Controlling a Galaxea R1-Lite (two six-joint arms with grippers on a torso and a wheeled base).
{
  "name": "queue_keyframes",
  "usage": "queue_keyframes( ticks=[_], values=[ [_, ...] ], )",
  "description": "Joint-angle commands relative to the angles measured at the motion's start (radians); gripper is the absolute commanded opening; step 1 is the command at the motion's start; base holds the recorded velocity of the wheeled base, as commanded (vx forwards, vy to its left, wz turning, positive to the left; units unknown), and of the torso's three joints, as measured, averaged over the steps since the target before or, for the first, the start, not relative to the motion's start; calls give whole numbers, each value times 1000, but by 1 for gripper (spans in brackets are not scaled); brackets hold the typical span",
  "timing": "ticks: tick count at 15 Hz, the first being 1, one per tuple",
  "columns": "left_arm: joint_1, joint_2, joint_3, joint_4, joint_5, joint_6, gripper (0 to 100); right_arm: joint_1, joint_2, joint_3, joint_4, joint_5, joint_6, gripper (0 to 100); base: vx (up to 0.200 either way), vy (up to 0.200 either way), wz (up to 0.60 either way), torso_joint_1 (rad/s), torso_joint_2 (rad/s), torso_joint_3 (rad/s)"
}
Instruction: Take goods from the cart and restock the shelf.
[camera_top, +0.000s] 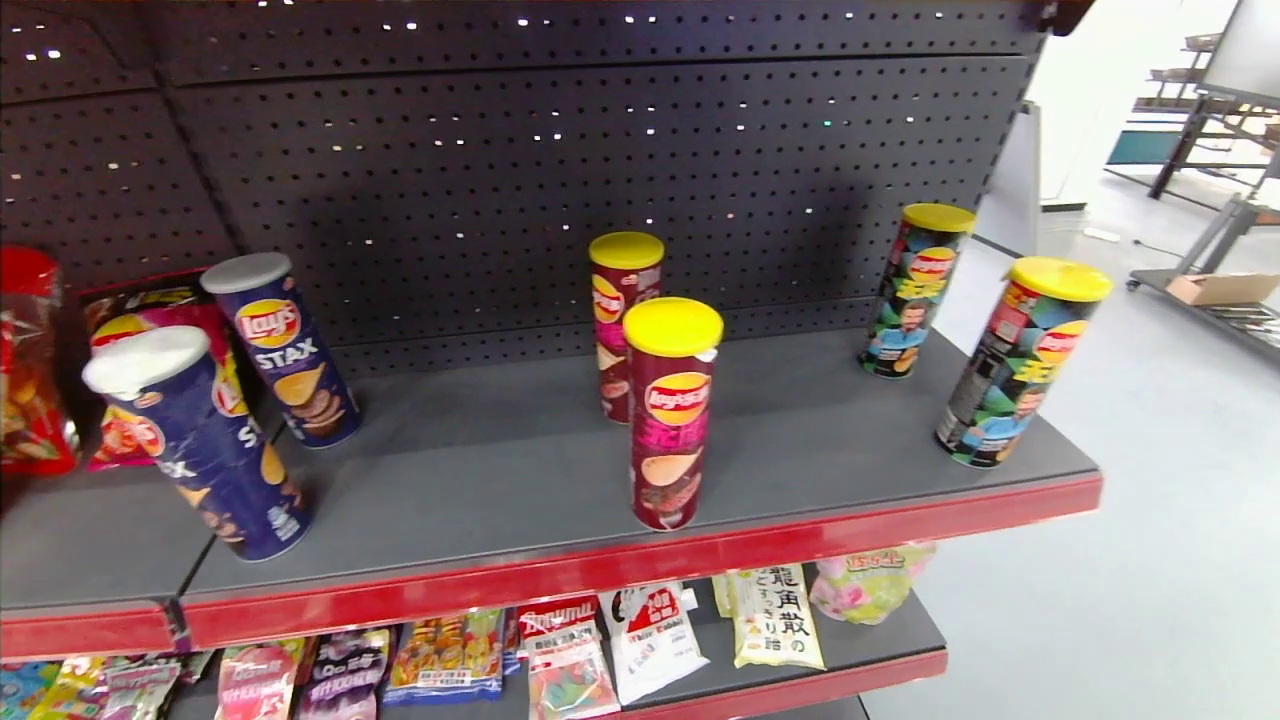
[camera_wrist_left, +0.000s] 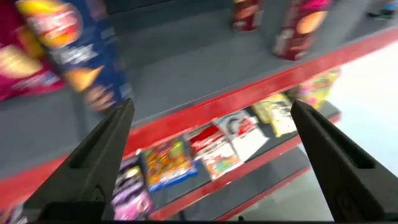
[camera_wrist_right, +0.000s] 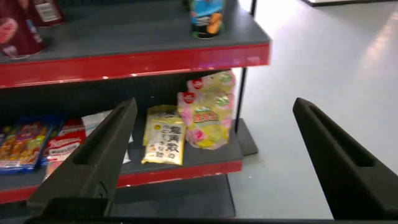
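Note:
The upper shelf (camera_top: 640, 560) has a grey deck and a red front edge. On it stand two blue chip cans (camera_top: 285, 350) at the left, the nearer one (camera_top: 200, 440) tilted. Two maroon cans with yellow lids (camera_top: 672, 410) stand mid-shelf, and two multicoloured cans (camera_top: 1020, 365) at the right end. My left gripper (camera_wrist_left: 211, 104) is open and holds nothing; it hangs in front of the red edge, with a blue can (camera_wrist_left: 74, 50) and a maroon can (camera_wrist_left: 301, 28) beyond. My right gripper (camera_wrist_right: 214, 102) is open with nothing in it, facing the shelf's right end below a multicoloured can (camera_wrist_right: 207, 17).
Snack bags (camera_top: 770, 615) line the lower shelf (camera_top: 800, 690), seen as bags (camera_wrist_right: 208, 115) in the right wrist view. Red snack bags (camera_top: 130, 350) fill the upper shelf's far left. Open grey floor (camera_top: 1150, 520) lies right of the shelf, with a low trolley (camera_top: 1220, 290) far back.

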Motion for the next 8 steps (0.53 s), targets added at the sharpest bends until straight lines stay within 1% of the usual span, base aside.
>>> queue_keyframes(
  ticks=[1,5,6,7,8],
  values=[
    [0,-8,0,0,0,0,100,1,1,2,-1,0,3,100,0,0,0,0,0,0],
    [0,-49,23,1,0,0,100,1,0,0,-1,0,6,100,0,0,0,0,0,0],
    [0,-152,78,3,4,-1,100,1,0,0,-1,1,4,100,0,0,0,0,0,0],
    [1,-211,118,6,15,-1,100,1,0,0,-1,1,4,100,0,0,0,0,0,0],
    [1,-220,147,-2,32,-1,100,2,1,0,-1,1,1,100,0,0,0,0,0,0]
  ],
)
